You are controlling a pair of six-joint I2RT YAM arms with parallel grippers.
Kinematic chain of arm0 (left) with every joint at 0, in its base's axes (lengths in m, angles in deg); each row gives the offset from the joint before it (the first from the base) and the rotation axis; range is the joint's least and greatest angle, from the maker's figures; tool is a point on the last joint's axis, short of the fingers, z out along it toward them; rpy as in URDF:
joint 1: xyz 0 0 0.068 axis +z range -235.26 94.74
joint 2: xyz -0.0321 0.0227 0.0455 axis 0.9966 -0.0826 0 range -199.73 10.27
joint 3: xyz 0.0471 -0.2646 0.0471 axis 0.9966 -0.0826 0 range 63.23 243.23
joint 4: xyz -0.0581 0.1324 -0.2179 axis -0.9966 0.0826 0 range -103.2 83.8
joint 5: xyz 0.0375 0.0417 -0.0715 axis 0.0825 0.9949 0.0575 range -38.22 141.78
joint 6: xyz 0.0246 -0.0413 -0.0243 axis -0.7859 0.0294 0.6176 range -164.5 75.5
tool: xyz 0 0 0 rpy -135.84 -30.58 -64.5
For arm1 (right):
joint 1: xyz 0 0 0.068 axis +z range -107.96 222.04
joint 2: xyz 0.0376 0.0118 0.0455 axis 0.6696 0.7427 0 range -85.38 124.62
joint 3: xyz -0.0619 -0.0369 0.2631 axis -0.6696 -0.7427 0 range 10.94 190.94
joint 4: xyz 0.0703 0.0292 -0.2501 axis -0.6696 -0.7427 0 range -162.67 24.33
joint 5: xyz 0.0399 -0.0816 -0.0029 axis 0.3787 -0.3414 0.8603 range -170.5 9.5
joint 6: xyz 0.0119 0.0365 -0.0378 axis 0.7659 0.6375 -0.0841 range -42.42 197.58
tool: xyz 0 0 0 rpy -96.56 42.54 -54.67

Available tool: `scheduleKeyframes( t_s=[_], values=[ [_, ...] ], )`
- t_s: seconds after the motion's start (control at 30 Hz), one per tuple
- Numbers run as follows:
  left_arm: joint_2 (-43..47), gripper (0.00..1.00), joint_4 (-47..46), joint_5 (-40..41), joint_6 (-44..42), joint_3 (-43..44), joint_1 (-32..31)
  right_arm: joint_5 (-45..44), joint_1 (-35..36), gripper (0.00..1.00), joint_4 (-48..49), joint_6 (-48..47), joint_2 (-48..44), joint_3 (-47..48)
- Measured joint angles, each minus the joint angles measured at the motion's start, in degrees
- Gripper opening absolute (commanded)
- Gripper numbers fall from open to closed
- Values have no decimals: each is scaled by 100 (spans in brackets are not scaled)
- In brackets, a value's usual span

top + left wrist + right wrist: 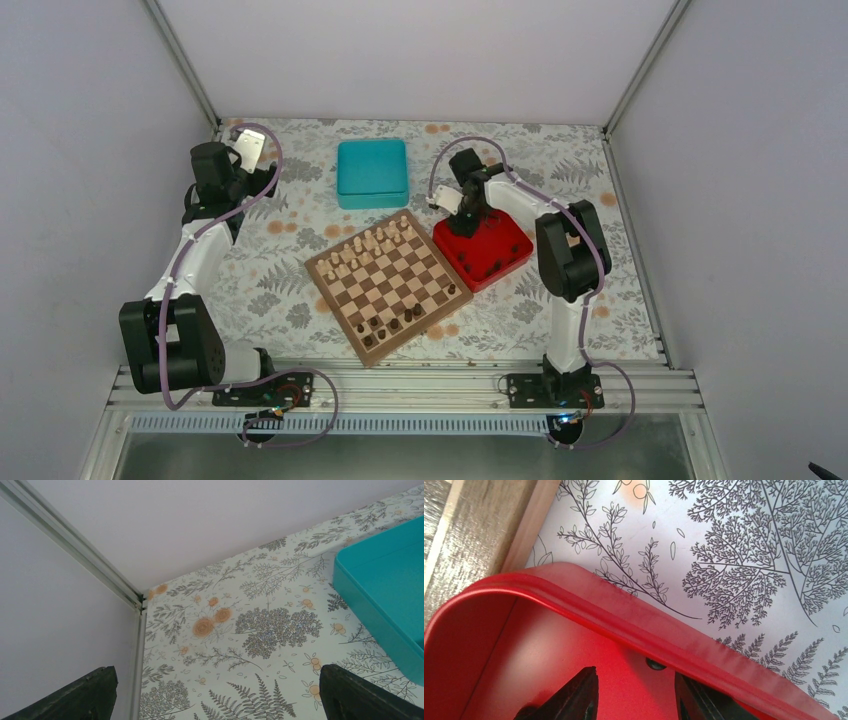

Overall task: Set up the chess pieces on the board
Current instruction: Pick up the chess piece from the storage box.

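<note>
The floral surface [290, 300] fills the middle of the top view, closed in by pale walls at left, back and right and by a metal rail [400, 385] along the bottom. Bare stretches of it lie left of the board and between the red tray and the right wall.

The board [388, 285] sits turned at a slant at the centre. The teal box [372, 172] stands apart above its upper corner, and the red tray [497, 252] lies just beside its right edge.

The left gripper [215, 700] hovers at the upper left of the top view, near the back corner. Its jaws are spread wide with nothing between them.

The right gripper [636, 680] reaches down inside the tray near its rim. Its jaws are about half apart and show red floor in the gap. A small dark piece [655, 664] rests between their tips, against the tray wall.

The chess pieces [392, 322] stand along the board's lower rows, with more of them [487, 268] in the tray. Pale pieces [372, 243] line the upper rows.
</note>
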Motion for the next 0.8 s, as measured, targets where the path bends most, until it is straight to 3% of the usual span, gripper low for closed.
scheduleKeyframes(
  t_s=[0.53, 0.8],
  values=[
    [-63, 100, 4, -90, 0, 0, 0, 20, -31, 39, 282, -55, 31, -160],
    [-63, 100, 7, -105, 0, 0, 0, 46, -31, 30, 566, -52, 39, -339]
  ],
)
